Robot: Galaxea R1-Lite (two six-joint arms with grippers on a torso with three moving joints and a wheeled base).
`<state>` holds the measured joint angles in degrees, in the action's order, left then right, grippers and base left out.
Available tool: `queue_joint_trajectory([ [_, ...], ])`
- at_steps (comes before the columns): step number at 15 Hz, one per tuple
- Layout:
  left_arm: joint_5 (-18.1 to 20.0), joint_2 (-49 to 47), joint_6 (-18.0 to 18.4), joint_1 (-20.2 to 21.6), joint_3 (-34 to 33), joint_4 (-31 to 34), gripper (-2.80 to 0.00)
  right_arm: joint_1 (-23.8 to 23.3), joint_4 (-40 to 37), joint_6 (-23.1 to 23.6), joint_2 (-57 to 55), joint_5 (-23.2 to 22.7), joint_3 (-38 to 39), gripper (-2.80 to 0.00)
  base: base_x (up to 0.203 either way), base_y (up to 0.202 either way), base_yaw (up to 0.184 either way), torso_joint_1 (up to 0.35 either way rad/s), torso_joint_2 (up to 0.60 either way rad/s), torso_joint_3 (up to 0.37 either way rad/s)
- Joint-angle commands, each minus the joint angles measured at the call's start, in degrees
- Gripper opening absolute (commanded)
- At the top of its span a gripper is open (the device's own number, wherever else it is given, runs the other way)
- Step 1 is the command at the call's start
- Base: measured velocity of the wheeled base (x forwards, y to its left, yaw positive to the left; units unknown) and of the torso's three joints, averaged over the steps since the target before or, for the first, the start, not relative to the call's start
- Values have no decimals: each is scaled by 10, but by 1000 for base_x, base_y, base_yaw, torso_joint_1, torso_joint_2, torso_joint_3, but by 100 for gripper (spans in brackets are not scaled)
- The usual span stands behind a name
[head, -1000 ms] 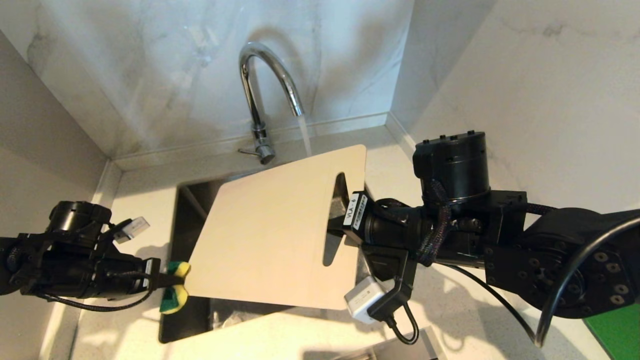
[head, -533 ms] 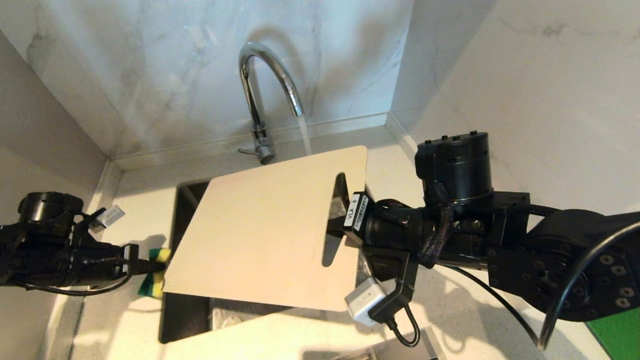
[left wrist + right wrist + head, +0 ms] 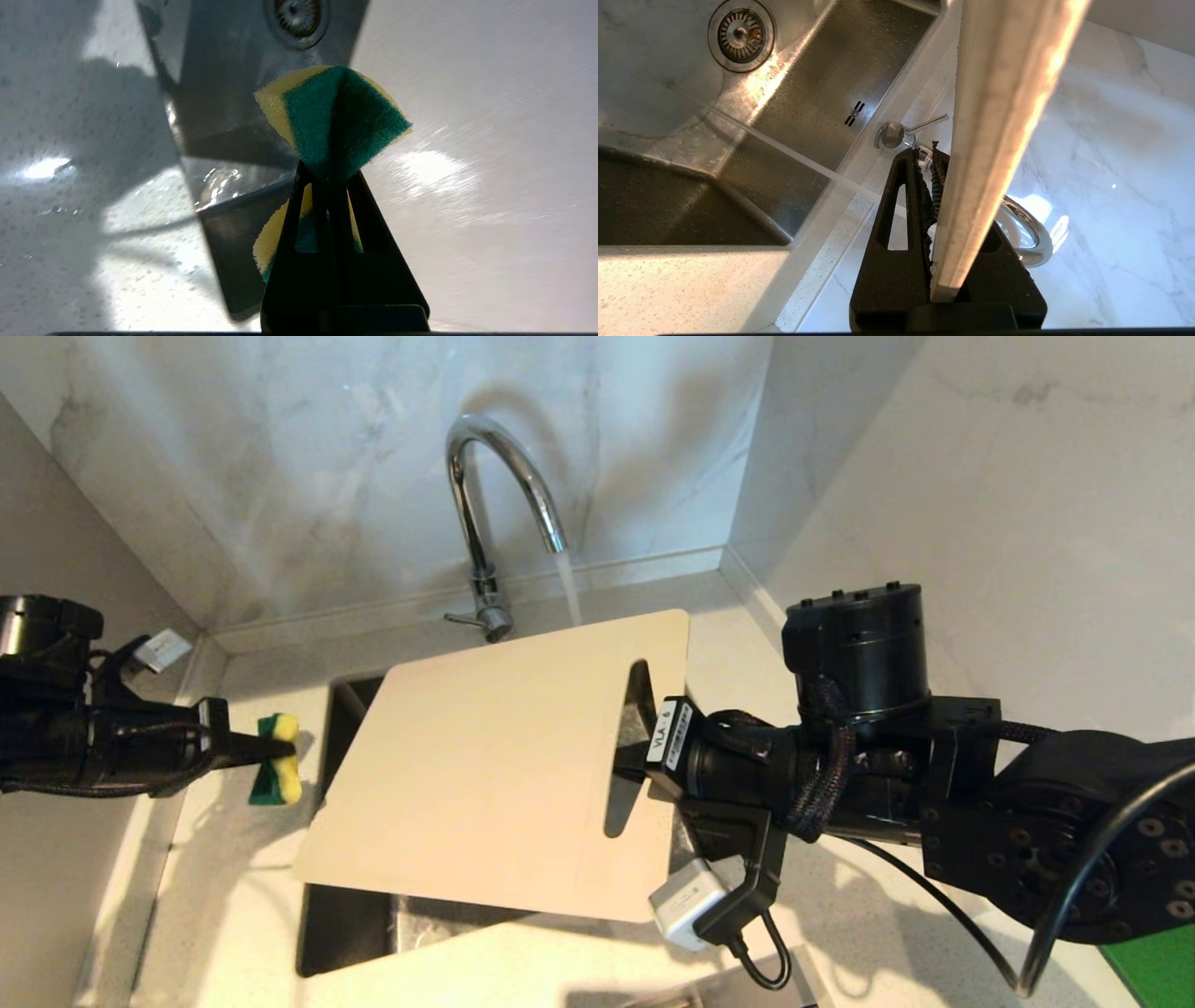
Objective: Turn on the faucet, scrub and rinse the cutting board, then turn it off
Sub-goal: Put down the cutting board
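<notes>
The cream-white cutting board (image 3: 485, 775) hangs tilted over the sink, and my right gripper (image 3: 637, 758) is shut on its short end by the handle slot. From the right wrist I see the board edge-on (image 3: 1004, 116), clamped between the right gripper (image 3: 930, 154). The chrome faucet (image 3: 495, 504) runs, its stream (image 3: 569, 583) dropping behind the board's far edge. Its lever (image 3: 929, 122) sticks out sideways. My left gripper (image 3: 261, 751) is shut on a yellow-green sponge (image 3: 277, 770), held over the counter just left of the board and apart from it. The left wrist shows the pinched sponge (image 3: 336, 116).
The steel sink (image 3: 338, 728) lies under the board, with its drain (image 3: 740, 35) on the floor. Marble walls close in behind and on both sides. Speckled white counter (image 3: 233, 896) runs along the left and front. A metal object (image 3: 747, 989) sits at the front edge.
My left arm has drawn back to the left and upward, taking the sponge off the board's lower left edge. The board's left side has swung out slightly. The right arm barely moved.
</notes>
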<state>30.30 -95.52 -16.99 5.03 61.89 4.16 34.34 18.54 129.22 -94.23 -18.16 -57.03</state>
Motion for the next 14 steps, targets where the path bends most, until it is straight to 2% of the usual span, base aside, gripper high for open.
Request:
queue_joint_trajectory([
  [1,4,11,-21,-18,46,29,-280,0,1,8,0,-1,2,-280,0,0,0,0,0,0],
  [5,1,34,-54,-88,57,45,-280,0,1,8,16,-1,18,-280,0,0,0,0,0,0],
  [7,3,47,-54,-94,45,65,-280,0,2,1,35,0,39,-280,0,0,0,0,0,0],
  [11,5,62,-50,-95,5,62,-280,0,3,-23,80,21,94,-280,0,0,0,0,0,0],
  [14,5,63,-52,-107,2,62,-280,0,3,-27,109,29,119,-280,0,0,0,0,0,0],
])
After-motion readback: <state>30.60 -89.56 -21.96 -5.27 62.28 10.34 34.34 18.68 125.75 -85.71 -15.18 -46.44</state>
